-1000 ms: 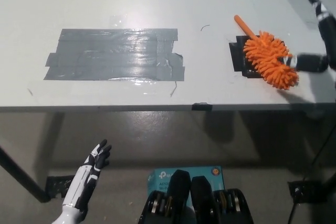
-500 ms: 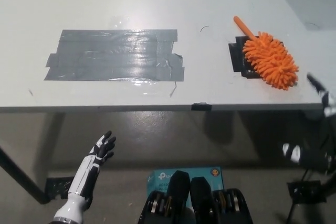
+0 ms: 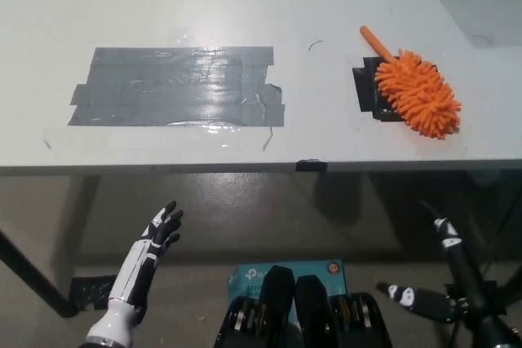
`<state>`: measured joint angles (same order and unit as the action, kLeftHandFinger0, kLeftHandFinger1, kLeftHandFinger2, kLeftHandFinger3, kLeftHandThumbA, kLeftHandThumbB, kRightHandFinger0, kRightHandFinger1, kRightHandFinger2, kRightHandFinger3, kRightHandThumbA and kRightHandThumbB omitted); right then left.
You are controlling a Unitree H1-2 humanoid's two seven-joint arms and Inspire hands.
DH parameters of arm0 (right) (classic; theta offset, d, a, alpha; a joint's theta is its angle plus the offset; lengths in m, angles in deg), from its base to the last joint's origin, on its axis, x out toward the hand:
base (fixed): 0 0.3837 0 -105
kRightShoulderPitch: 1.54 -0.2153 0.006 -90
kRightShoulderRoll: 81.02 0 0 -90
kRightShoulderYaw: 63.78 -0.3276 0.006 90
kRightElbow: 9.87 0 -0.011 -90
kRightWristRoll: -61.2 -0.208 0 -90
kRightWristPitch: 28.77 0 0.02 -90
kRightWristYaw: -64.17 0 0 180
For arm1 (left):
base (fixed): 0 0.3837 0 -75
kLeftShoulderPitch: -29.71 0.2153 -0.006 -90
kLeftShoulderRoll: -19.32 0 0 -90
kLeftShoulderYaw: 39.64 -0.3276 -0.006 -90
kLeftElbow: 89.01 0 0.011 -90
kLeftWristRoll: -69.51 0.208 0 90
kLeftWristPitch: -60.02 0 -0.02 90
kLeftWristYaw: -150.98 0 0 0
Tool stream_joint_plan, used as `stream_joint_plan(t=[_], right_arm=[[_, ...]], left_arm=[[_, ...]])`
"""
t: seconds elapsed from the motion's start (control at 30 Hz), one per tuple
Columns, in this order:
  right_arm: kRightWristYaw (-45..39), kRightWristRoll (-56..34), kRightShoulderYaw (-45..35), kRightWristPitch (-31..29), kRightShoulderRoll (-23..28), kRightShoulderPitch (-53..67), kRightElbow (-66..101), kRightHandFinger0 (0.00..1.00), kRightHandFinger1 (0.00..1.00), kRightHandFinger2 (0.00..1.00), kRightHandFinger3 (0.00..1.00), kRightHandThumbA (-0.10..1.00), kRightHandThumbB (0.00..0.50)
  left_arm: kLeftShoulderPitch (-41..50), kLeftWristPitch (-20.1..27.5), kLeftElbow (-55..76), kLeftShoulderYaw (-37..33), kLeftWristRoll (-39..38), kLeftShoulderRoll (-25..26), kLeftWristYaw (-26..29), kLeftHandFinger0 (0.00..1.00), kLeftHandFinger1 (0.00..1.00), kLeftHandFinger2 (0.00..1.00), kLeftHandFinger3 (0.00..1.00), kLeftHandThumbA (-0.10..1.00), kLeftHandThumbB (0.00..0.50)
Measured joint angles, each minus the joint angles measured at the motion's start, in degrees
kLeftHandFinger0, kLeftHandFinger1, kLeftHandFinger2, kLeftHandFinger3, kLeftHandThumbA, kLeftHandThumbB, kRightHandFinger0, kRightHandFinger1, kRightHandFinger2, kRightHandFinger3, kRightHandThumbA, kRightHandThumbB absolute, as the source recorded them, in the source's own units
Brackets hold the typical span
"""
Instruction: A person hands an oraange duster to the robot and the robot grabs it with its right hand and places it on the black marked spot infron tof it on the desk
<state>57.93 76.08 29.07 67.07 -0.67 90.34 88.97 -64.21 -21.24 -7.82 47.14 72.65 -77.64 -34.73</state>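
Observation:
The orange duster [image 3: 417, 91] lies on the white desk [image 3: 245, 6] at the right, its fluffy head covering most of the black marked spot [image 3: 369, 92] and its handle pointing up-left. My black right hand [image 3: 436, 283] hangs below the desk edge at the lower right, open, fingers spread, holding nothing. My white left hand [image 3: 159, 231] rests low at the lower left, below the desk, open with fingers apart.
A wide patch of grey tape [image 3: 179, 85] covers the desk's left-middle. A small black tab [image 3: 311, 165] sits on the front edge. A teal box [image 3: 285, 270] lies on the floor below. A desk leg [image 3: 28, 270] stands at far left.
My right hand has let go of the duster and dropped from the desk's right side to below the front edge. The duster stays on the black spot. The left hand barely shifted.

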Motion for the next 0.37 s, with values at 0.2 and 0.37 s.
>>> stream_joint_plan(t=[0.2, 0.37], right_arm=[[-0.68, -4.39, -0.05, -4.24, -0.15, -1.53, -4.89, 1.00, 1.00, 1.00, 1.00, 1.00, 0.202], [-1.94, -7.24, 0.31, -4.93, -0.13, -1.80, -5.06, 1.00, 1.00, 1.00, 1.00, 1.00, 0.185]], left_arm=[[0.23, 1.21, 0.02, 0.18, -0.21, 0.00, 0.01, 1.00, 1.00, 1.00, 1.00, 1.00, 0.160], [1.04, 1.76, 0.03, 0.30, -0.25, 0.03, 0.00, 1.00, 1.00, 1.00, 1.00, 1.00, 0.159]])
